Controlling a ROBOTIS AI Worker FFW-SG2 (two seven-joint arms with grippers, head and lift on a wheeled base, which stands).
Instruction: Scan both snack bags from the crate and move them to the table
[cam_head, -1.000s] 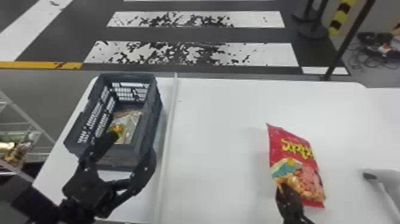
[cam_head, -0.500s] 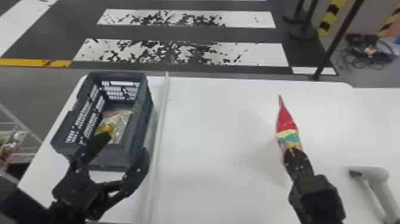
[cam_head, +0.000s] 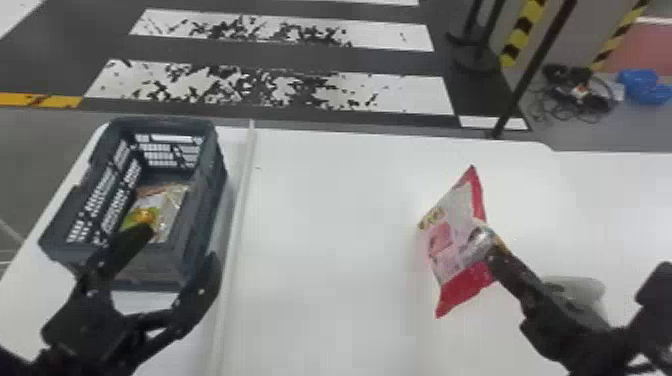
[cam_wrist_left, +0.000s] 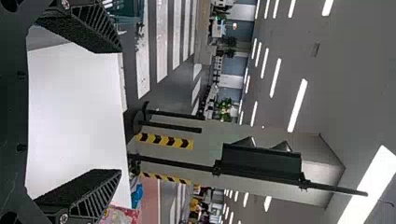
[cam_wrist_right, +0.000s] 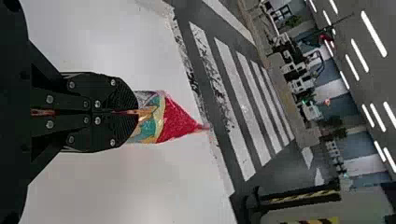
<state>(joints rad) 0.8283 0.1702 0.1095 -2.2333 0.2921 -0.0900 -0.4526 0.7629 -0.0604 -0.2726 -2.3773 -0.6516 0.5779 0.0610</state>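
My right gripper (cam_head: 492, 250) is shut on the red snack bag (cam_head: 462, 280), holding it above the right part of the table with its back turned toward the left. In the right wrist view, the right gripper (cam_wrist_right: 135, 112) pinches the bag (cam_wrist_right: 177, 117) between its closed fingers. My left gripper (cam_head: 180, 240) stands open at the near end of the grey crate (cam_head: 200, 225). Inside the crate lies a clear and green snack bag (cam_head: 160, 205). In the left wrist view, the left gripper's (cam_wrist_left: 119, 112) fingers are wide apart with nothing between them.
A white scanner (cam_head: 577, 290) rests on the table (cam_head: 330, 240), partly behind my right arm. A thin pale strip (cam_head: 232, 240) runs along the table just right of the crate. Beyond the far edge, a black pole (cam_head: 535, 65) stands on the floor.
The red bag first had its printed front showing, then appeared edge-on, and now shows its back. My right arm has come further into view. The left gripper has stayed by the crate.
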